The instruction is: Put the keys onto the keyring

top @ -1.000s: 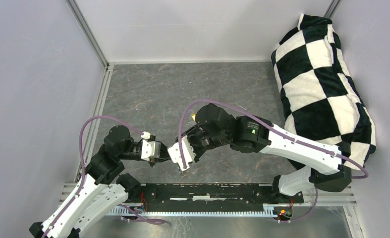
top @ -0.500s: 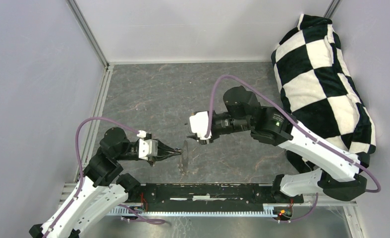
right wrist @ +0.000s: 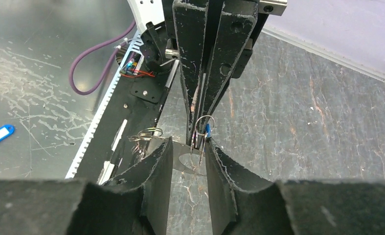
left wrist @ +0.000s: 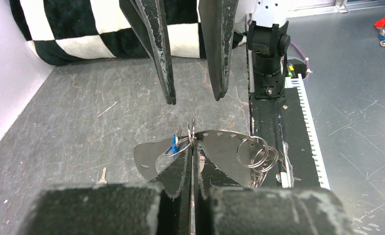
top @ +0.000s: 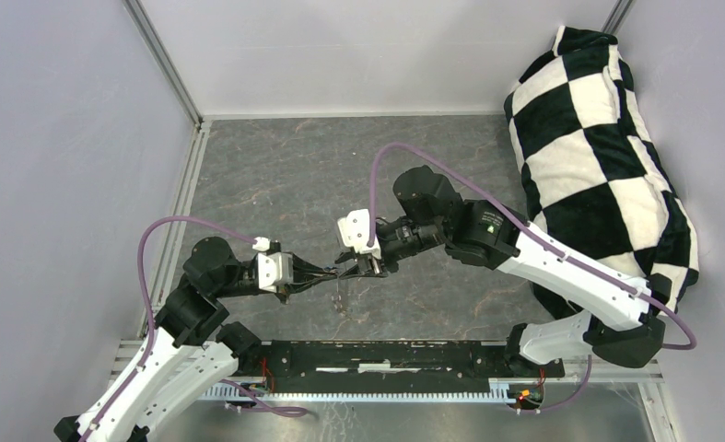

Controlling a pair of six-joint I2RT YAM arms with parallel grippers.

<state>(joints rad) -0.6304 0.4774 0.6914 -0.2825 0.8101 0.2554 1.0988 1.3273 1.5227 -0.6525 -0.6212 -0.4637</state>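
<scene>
My left gripper (top: 333,270) is shut on a thin silver ring at its tip. From that ring hang the keyring (left wrist: 224,147), a grey curved band with small holes, and the blue-headed key (left wrist: 172,146). In the left wrist view the brass key (left wrist: 102,175) lies alone on the table to the left. My right gripper (top: 364,266) faces the left one tip to tip. Its jaws stand open on either side of the ring and the blue key (right wrist: 208,129); the ring sits close to the inner face of one right finger (right wrist: 219,159). I see no grip by the right gripper.
A black-and-white checkered cushion (top: 598,157) fills the right side. A black rail (top: 386,354) runs along the near edge. A bunch of spare split rings (left wrist: 257,154) hangs on the keyring's band. Grey walls close in the left and back.
The right gripper pulled away up and to the right half a second ago. It has since come back to the left gripper's tip with narrower jaws. The left gripper stayed shut.
</scene>
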